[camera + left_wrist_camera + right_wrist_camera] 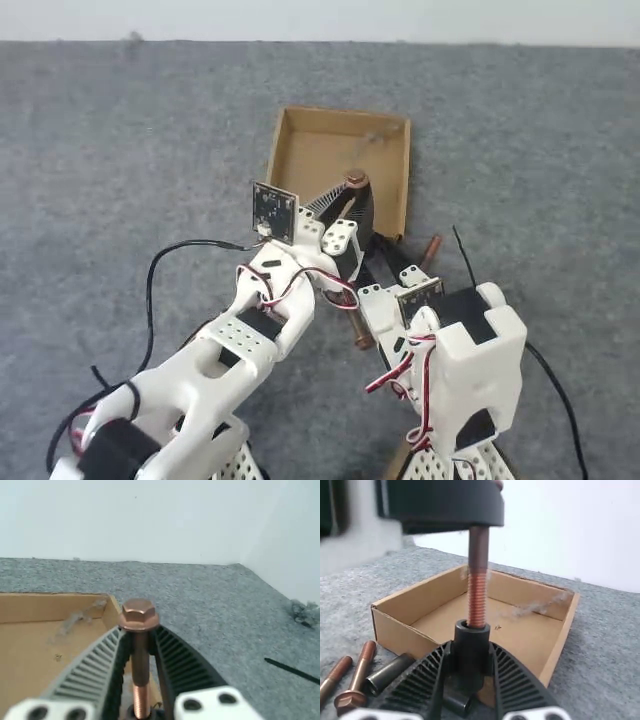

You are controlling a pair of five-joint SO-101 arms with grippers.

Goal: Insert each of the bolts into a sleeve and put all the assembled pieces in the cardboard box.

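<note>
We're at the mating step, right by the near wall of the cardboard box [340,114]. The left jaws are clenched on a copper-coloured bolt [139,616], gripping the shank just under the hex head with the thread pointing down. Below it, the right jaws are clamped around a black sleeve [470,647], held upright with its mouth facing up. In the right wrist view the thread's tip sits at that mouth, just inside the bore by the look of it, with most of the shank above. I'd call the insertion begun, not finished.

How to do it well? Alignment is everything here. The bolt looks close to plumb with the sleeve, and that has to be kept. It wants a straight push down along the sleeve's axis with no sideways lean, or the thread could catch on the rim. The right arm should simply hold firm and let the left one do the travelling. The left jaws sit high on the shank, which leaves room for the bolt to sink before they would meet the sleeve's top. After a release, I'd guess the head seats under its own weight. Then the assembled pair only has to clear the box wall, which is just beside them.

More work is waiting: loose bolts [359,670] and a spare sleeve [387,674] lie close together on the grey tabletop [120,150], just outside the box.
</note>
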